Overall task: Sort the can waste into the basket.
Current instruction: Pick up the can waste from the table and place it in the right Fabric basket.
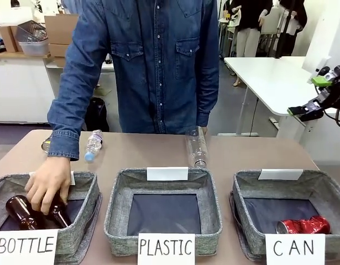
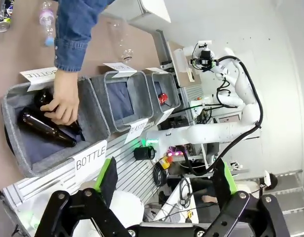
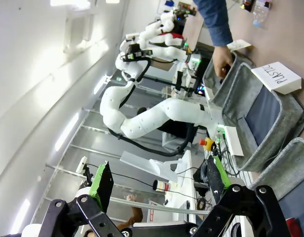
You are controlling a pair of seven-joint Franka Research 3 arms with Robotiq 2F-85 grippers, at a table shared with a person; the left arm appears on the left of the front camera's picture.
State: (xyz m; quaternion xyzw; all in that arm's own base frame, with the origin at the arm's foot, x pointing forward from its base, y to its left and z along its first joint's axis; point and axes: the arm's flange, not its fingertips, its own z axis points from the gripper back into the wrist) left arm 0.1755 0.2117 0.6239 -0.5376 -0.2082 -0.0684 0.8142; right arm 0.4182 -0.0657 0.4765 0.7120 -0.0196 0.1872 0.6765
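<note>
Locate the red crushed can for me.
In the front view the red can lies in the near right corner of the CAN basket, the rightmost of three, next to the PLASTIC basket.

I read the red can as crumpled metal, shiny, catching light. The CAN basket looks like coarse grey woven cloth, matt, with a smoother dark lining. Its sign is plain white paper. The brown bottles are glossy glass. The table is smooth, matt brown. The sleeve is blue denim.
</note>
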